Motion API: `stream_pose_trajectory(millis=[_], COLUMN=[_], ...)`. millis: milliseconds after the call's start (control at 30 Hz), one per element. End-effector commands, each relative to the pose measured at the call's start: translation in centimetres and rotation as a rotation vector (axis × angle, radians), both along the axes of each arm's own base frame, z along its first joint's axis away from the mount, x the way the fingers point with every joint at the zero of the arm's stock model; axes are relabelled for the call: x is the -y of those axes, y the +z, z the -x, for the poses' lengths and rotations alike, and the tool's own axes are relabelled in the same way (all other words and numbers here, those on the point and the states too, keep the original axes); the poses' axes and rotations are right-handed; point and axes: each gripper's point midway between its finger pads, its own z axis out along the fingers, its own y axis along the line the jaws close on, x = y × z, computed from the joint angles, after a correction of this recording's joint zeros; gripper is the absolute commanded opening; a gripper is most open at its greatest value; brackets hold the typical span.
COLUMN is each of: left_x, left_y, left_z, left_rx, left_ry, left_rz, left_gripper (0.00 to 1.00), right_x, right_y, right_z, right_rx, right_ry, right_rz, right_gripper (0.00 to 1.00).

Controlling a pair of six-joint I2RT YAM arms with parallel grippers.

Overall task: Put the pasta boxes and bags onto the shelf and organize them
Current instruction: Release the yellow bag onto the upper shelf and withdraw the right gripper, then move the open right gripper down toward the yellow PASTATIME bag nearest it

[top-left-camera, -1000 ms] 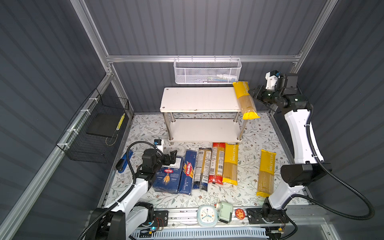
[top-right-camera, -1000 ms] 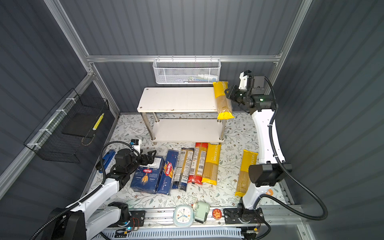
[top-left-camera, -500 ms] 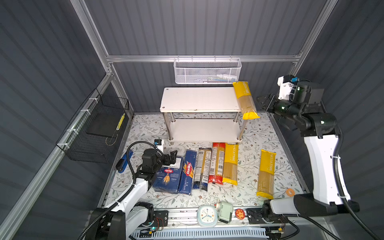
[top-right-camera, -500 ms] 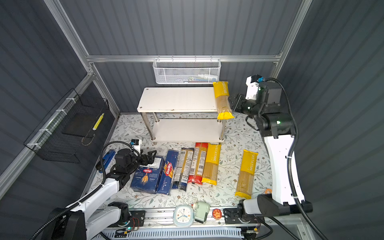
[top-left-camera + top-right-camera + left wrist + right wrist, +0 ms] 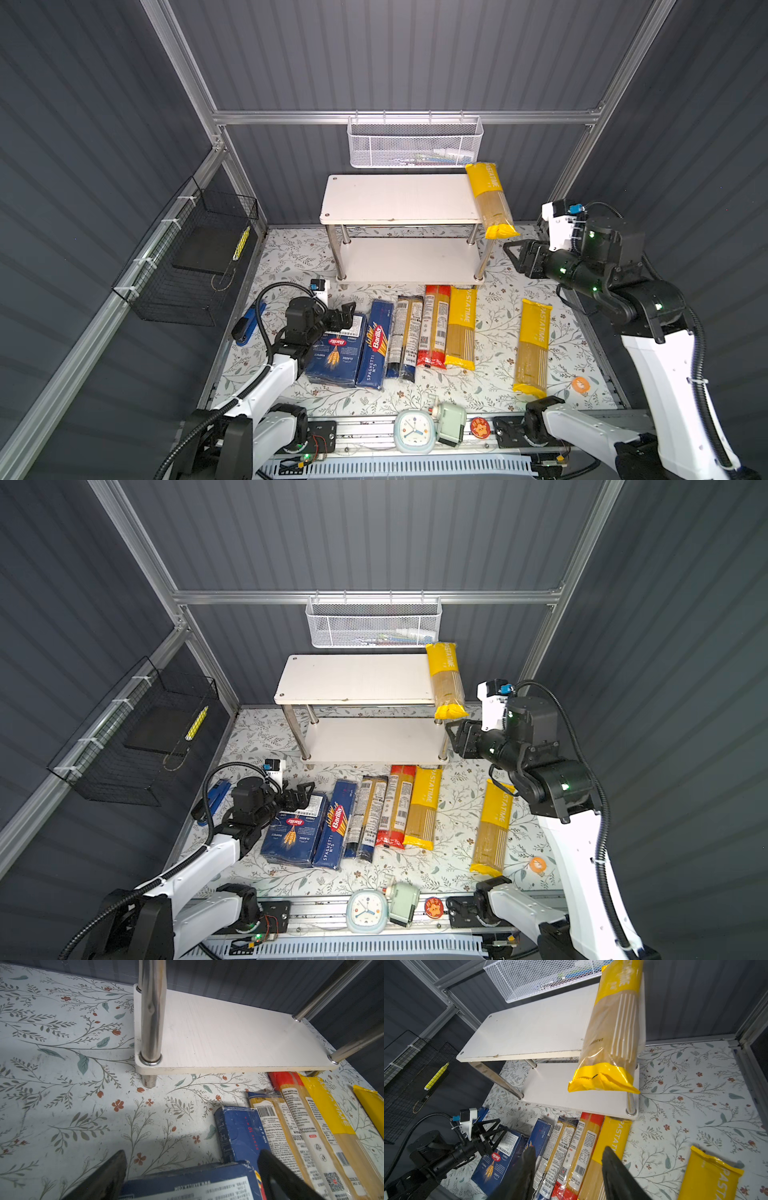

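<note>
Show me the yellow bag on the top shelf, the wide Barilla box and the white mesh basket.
yellow bag (image 5: 491,201), in a top view, on its see-through middle section.
wide Barilla box (image 5: 336,353), in a top view, on the wheat picture.
white mesh basket (image 5: 415,145), in a top view, on its front wall.

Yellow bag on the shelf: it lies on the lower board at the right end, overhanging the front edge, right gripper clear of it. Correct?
No: the yellow bag lies on the top board of the shelf, not the lower, as both top views show. Right end, front overhang and the clear right gripper all hold.
</note>
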Motion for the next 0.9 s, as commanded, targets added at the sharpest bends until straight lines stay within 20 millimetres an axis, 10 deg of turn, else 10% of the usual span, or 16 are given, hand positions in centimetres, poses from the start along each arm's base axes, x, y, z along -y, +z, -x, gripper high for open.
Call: stream_pose_trajectory(millis=[0, 867], left_x=[0.2, 0.0], left_y=[1.3, 1.2], left_z=[-0.2, -0.2], left_rx=[0.033, 0.028], left_ry=[-0.006, 0.005], left_rz=[0.01, 0.004], left_gripper=[0.99, 0.99], right_x=[-1.1, -2.6], right_y=[-0.6, -2.1], right_z=[-0.5, -5.5], right_rx=[-0.009, -0.025], right_ry=[0.05, 0.064], right_rz=[-0.011, -0.001], right_gripper=[0.55, 0.59])
